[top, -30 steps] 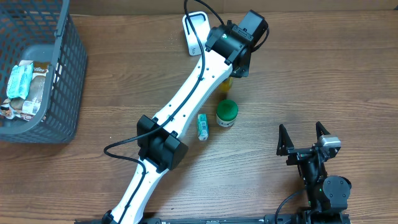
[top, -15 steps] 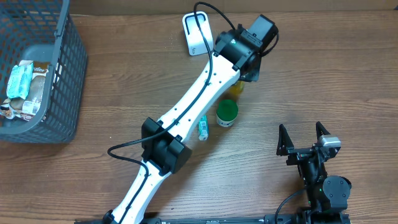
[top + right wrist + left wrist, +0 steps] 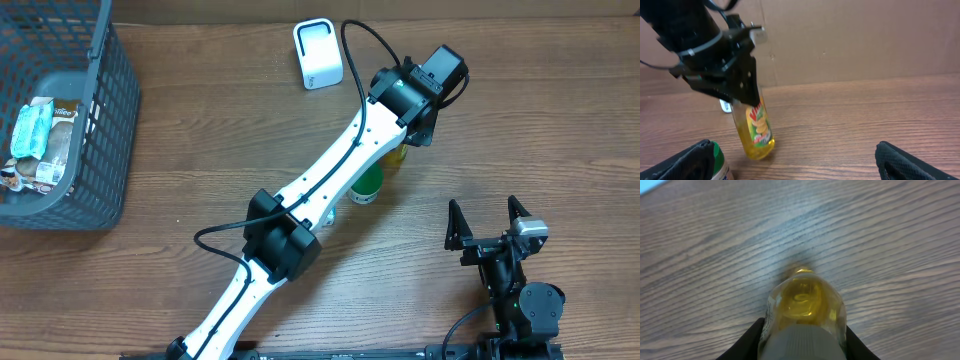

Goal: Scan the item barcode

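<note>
Holding yellow liquid (image 3: 754,148): bottle (image 3: 756,125); basket (image 3: 108,140) holds packets (image 3: 32,135), maybe snacks.

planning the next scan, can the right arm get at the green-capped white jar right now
Probably yes: bare wooden table lies between the right hand and the green-capped white jar, though the left arm overhangs its far edge.
</note>
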{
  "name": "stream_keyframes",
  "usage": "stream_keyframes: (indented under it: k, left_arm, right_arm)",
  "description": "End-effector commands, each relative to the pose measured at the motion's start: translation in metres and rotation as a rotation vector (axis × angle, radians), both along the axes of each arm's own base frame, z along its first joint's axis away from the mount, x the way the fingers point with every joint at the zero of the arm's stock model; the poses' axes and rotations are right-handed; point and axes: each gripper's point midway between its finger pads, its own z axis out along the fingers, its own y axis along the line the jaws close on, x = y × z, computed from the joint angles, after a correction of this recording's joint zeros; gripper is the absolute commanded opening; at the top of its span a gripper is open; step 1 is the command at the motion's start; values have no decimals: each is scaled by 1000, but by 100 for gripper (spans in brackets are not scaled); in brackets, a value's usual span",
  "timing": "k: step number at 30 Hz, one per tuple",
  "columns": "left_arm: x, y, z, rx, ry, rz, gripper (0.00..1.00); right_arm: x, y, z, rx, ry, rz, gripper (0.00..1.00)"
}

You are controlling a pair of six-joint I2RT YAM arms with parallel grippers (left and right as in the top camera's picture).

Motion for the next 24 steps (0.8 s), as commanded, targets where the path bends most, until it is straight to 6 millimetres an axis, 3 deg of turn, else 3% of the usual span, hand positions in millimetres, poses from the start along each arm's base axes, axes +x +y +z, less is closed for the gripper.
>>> stream_keyframes:
  k: [1,10,17,20,24]
  left_arm:
    - [0,-2,-3,-3,0,17,17]
    - [0,-3,-16,5,20,33,25]
    - [-1,-2,-28,24,39,32,45]
    - [0,-3,-26,17,33,32,65]
    - [0,-3,-26,20,34,29,75]
  right_arm:
    - [0,2,-2,-1,-4,11,100]
    - [0,2,-2,-1,-4,11,100]
    - [0,2,-2,-1,-4,11,100]
    - [0,2,-2,-1,-4,11,100]
    - [0,2,-2,-1,-3,11,100]
